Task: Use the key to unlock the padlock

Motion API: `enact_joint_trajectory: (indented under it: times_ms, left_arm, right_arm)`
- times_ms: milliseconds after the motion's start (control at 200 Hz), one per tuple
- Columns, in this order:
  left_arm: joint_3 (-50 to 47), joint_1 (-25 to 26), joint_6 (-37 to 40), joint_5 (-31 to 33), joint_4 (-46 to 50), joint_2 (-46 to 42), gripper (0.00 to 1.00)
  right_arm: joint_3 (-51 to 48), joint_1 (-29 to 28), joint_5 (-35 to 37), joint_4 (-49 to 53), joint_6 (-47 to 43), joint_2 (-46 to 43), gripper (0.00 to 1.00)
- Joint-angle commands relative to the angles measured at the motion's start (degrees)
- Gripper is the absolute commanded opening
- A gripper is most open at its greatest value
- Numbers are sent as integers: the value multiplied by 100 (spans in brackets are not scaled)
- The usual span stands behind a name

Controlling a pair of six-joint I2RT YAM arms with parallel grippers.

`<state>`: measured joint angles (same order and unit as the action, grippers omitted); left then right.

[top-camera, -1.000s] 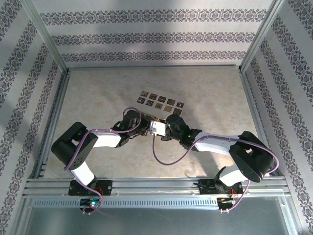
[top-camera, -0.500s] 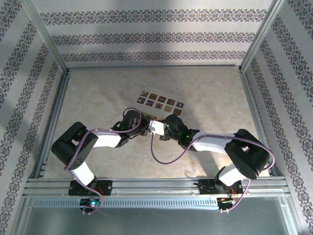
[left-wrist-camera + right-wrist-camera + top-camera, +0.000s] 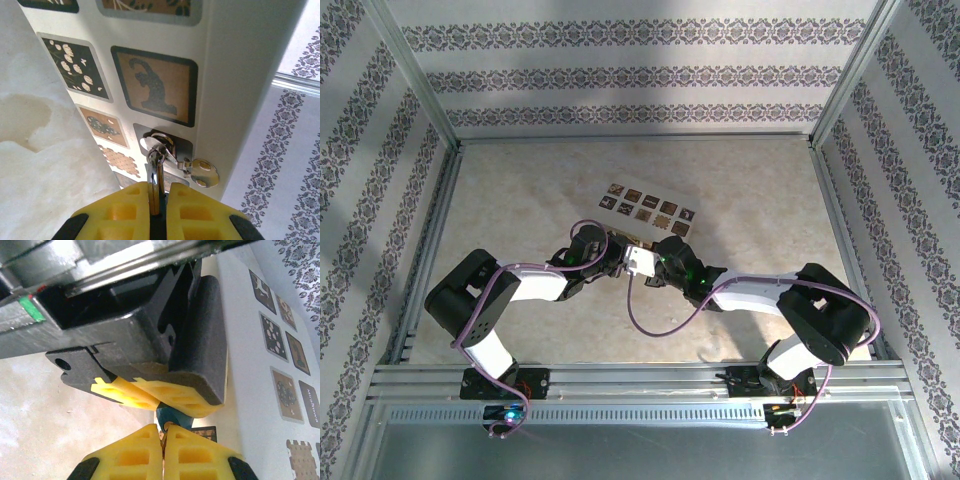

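In the left wrist view my left gripper (image 3: 159, 187) is shut on the padlock's silvery shackle (image 3: 156, 162), which hangs through a metal hasp (image 3: 202, 172) on the cream box (image 3: 235, 75). From the right wrist the padlock's blue body (image 3: 173, 418) peeks out just under the left gripper's yellow fingers (image 3: 165, 396). My right gripper (image 3: 163, 434) sits right below it, shut on a thin metal sliver, the key, whose tip meets the underside of the padlock. From above, the two grippers meet tip to tip near the box's near edge, left gripper (image 3: 612, 260), right gripper (image 3: 632, 262).
The cream box with dark square tiles (image 3: 650, 208) lies just beyond the grippers in the middle of the table. A purple cable (image 3: 655, 325) loops down off the right arm. Patterned walls and metal rails (image 3: 640, 375) bound the table.
My right gripper has closed its fingers and the right arm has edged slightly left toward the left gripper. The left arm has held still.
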<state>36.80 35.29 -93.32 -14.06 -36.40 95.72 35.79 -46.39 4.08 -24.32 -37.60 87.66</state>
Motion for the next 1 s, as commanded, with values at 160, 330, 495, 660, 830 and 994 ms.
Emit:
enact_joint_trajectory:
  times_ms: [160,330,495,660,830,994]
  left_arm:
    - [143,93,-29,-182,-289,-159,0]
    - [143,92,-29,-180,-289,-159,0]
    - [144,92,-20,-184,-292,-150,0]
    - [135,93,-13,-176,-297,-150,0]
    - [108,106,-14,-171,-306,-150,0]
    - [125,110,7,-158,-288,-139,0]
  right_arm:
    - [-129,-20,195,-619,509,-57,0]
    - [-177,29,14,-774,1368,-224,0]
    - [-169,84,-123,-826,2199,-308,0]
    - [-167,293,-526,-855,3197,-422,0]
    - [-195,543,-952,-926,4270,-584,0]
    - [-187,681,-1096,-943,5069,-640,0]
